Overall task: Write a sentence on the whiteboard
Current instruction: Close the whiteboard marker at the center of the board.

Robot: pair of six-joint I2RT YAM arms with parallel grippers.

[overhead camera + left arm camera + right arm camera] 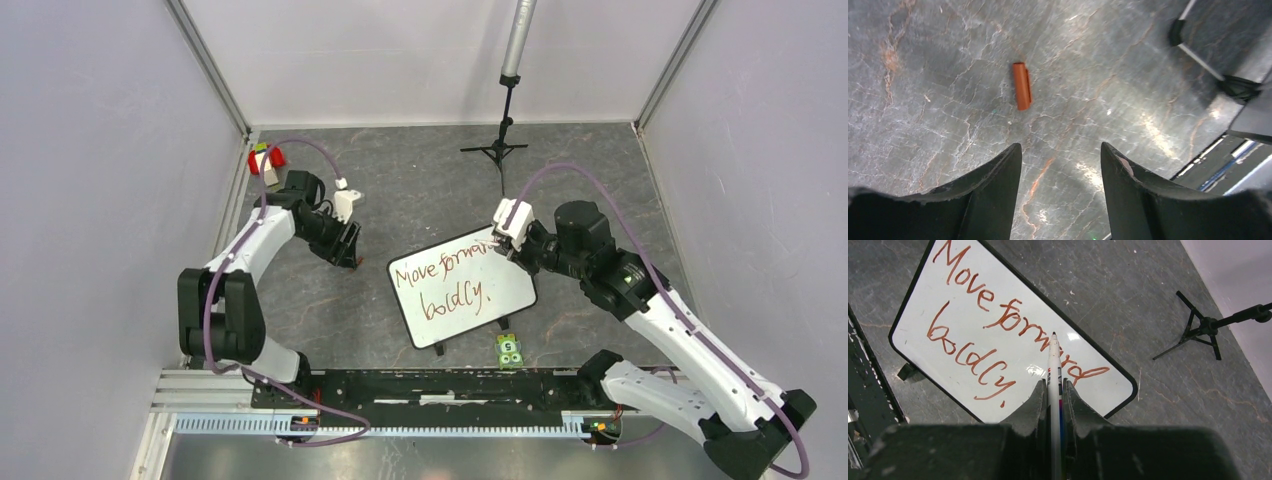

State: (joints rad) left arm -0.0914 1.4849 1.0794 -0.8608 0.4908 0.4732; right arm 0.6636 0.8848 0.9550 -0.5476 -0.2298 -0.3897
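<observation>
The whiteboard (440, 325) stands tilted at mid-table, and the sentence (440, 272) on it reads "Move forward boldly." in reddish-brown. My right gripper (510, 243) is at the board's far right corner, shut on a white marker (1053, 365). The marker tip points at the word "forward" in the sentence (1008, 320) on the whiteboard (1093, 390); I cannot tell if it touches. My left gripper (345, 250) hangs left of the board, open and empty (1060, 147). An orange marker cap (1022, 86) lies on the table beyond its fingers.
A black tripod stand (497, 150) rises at the back centre, also seen in the right wrist view (1198, 330). A red, white and green block (265, 158) sits at the far left corner. A small green tag (510, 350) lies before the board, by the black rail (440, 385).
</observation>
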